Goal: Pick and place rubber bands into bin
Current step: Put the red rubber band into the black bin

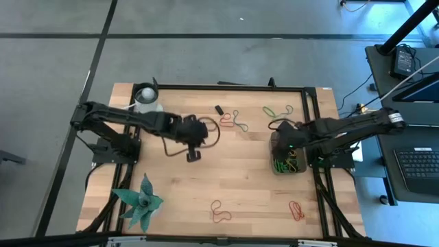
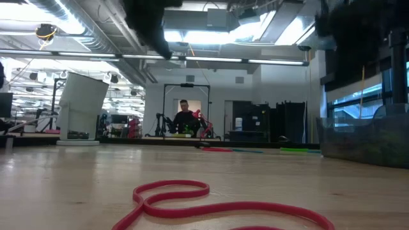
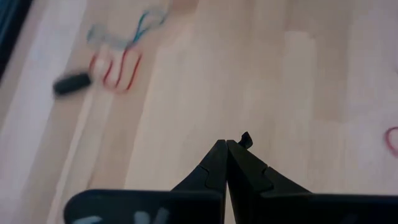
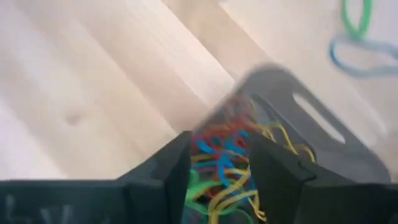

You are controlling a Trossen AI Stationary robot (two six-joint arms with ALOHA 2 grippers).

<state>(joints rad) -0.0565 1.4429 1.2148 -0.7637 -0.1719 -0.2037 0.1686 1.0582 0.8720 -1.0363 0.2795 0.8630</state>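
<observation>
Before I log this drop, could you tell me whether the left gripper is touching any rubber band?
Apart. The left wrist view shows the left gripper shut on nothing over bare wood, with the nearest rubber bands well away from it.

Bright overhead ceiling lights, glaring in the low view — wrist views blurred.

I can read no text, label, brand, number or sign anywhere in what I see.
</observation>
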